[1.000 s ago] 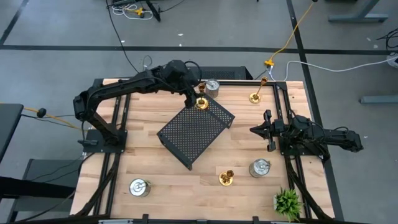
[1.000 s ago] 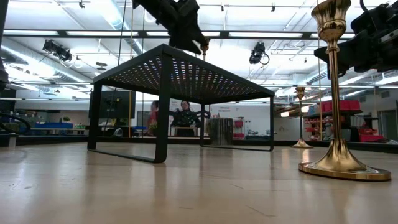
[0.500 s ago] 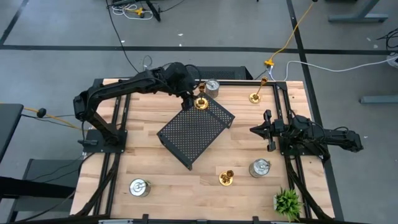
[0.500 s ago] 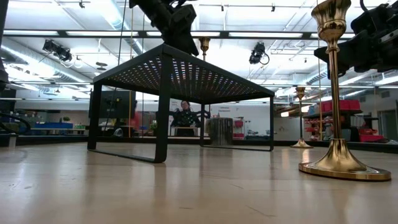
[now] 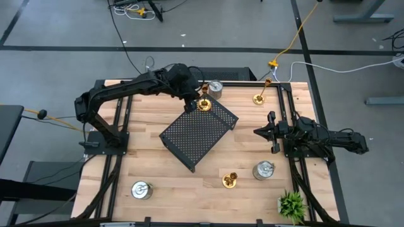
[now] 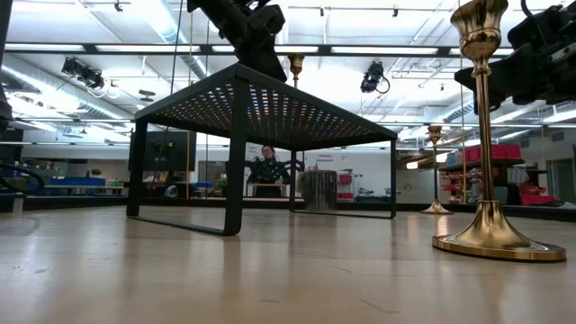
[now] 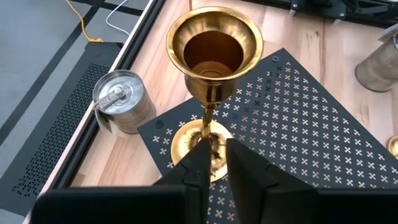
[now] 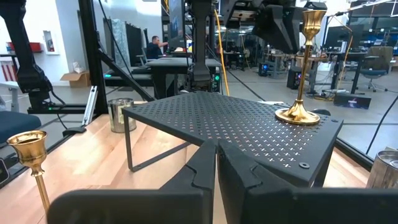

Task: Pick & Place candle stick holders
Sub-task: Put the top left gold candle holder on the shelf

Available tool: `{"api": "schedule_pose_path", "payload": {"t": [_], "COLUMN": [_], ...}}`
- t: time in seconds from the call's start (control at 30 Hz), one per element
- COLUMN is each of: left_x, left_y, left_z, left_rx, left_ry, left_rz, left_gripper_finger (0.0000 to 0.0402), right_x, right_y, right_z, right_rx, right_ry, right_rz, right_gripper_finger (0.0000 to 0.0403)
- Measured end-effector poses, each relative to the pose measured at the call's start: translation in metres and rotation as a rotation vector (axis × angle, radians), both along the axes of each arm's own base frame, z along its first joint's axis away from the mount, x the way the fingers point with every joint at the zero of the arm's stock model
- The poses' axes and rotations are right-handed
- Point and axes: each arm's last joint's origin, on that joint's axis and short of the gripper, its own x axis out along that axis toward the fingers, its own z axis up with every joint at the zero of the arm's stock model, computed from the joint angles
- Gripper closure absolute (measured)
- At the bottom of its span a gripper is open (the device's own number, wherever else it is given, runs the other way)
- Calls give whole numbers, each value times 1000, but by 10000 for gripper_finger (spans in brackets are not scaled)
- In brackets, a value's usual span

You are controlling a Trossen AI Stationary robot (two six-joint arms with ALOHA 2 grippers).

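Candle stick holders spread over the table, one gold holder standing on the black perforated tray.

Around the upturned tray stand a silver tin can at the far edge, a second gold holder far right, a third gold holder and a second silver tin can near right, a third silver tin can near left, and a green plant at the near right corner. The gold ones are shiny, with cup, thin stem and round base. Left tool is closing on the tray holder's stem, fingers nearly together. Right tool waits at the right, closed and empty.
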Motion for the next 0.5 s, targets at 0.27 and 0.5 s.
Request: {"api": "schedule_pose_path", "payload": {"t": [0.27, 0.5], "left_x": [0, 3], "left_y": [0, 1], "left_z": [0, 3], "left_rx": [1, 15], "left_ry": [-2, -46], "left_rz": [-1, 1], "left_gripper_finger": [394, 388], "right_x": [0, 0], "right_y": [0, 0], "right_z": [0, 0], "right_rx": [0, 0], "right_ry": [0, 0], "right_rz": [0, 0], "right_gripper_finger": [380, 380]}}
